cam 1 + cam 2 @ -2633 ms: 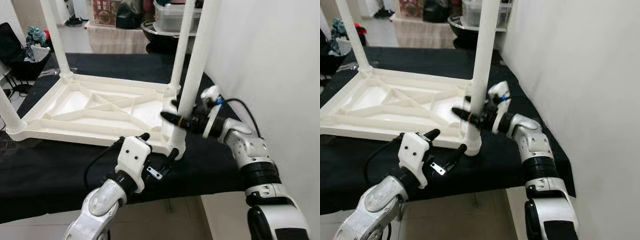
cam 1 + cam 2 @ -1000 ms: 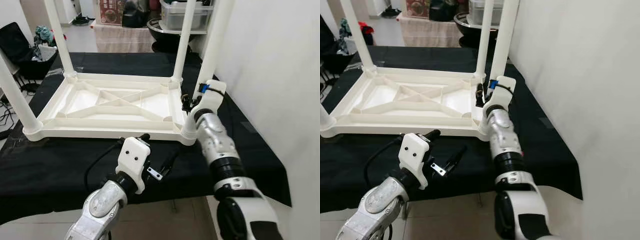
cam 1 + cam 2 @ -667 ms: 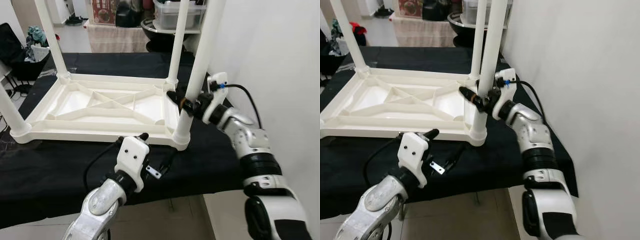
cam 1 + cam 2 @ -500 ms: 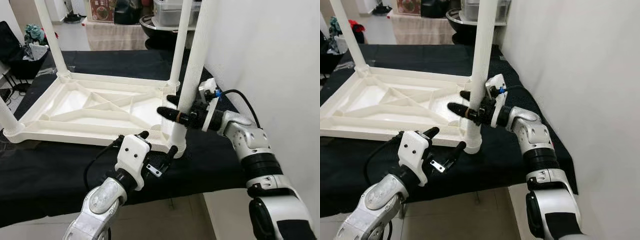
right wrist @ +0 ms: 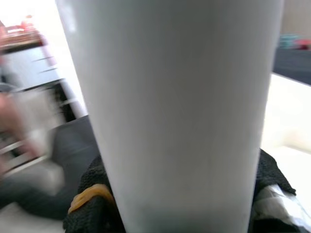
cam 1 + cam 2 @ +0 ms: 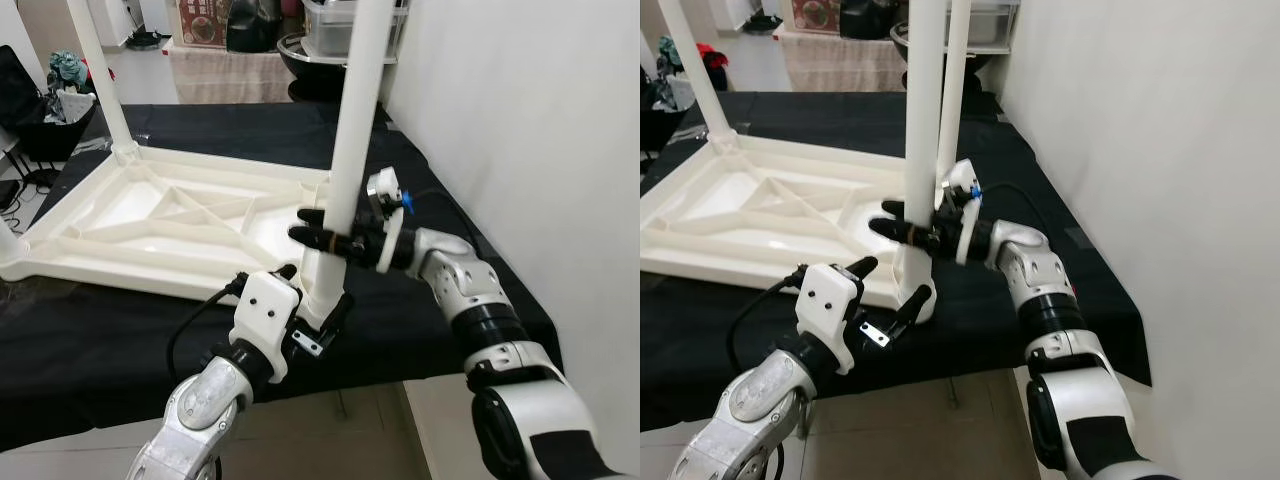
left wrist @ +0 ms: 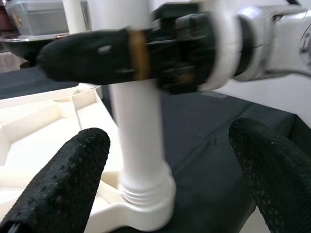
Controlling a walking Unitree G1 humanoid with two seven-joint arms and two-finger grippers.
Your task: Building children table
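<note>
A white plastic children's table (image 6: 150, 215) lies upside down on a black cloth, its legs pointing up. My right gripper (image 6: 312, 226) is shut on the near right leg (image 6: 350, 120) a little above its socket; in the right wrist view the leg (image 5: 180, 111) sits tight between the black fingers (image 5: 272, 179). My left gripper (image 6: 314, 288) is open low at the table's near right corner. Its two fingers (image 7: 58, 179) stand on either side of the leg's socket (image 7: 146, 189) without touching it.
A white wall (image 6: 520, 150) rises close on the right. The cloth's front edge (image 6: 400, 365) runs just this side of my left gripper. Another leg (image 6: 100, 70) stands at the far left corner and one (image 6: 955, 90) behind the held leg. Bins and bags crowd the back.
The table has shifted. My left gripper has stayed in place, and its fingers now stand on either side of the leg's socket. My right gripper stays on the leg.
</note>
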